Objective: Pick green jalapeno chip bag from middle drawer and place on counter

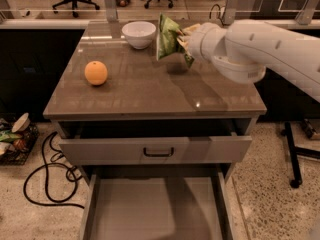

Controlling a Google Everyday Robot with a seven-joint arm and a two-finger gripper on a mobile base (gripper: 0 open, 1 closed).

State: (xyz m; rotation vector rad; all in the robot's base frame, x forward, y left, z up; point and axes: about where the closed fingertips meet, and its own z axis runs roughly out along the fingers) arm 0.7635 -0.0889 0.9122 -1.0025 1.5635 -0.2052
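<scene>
The green jalapeno chip bag point(167, 36) is held upright, pinched between the jaws of the gripper point(183, 36), over the counter point(150, 91) toward 1 o'clock, just beside a white bowl point(139, 34). An orange point(95, 73) is seen at 9 o'clock. The middle drawer point(155, 214) is left open below.

You see the cream-white gripper point(186, 34) over the far side of the counter point(150, 91), which is glossy grey-brown with pale light reflections. It pinches the green jalapeno chip bag point(167, 38), light green with darker green patches. The orange point(95, 73) is plain bright orange, the bowl point(139, 34) white, the middle drawer point(155, 211) pale grey, and the floor point(270, 184) speckled beige.
</scene>
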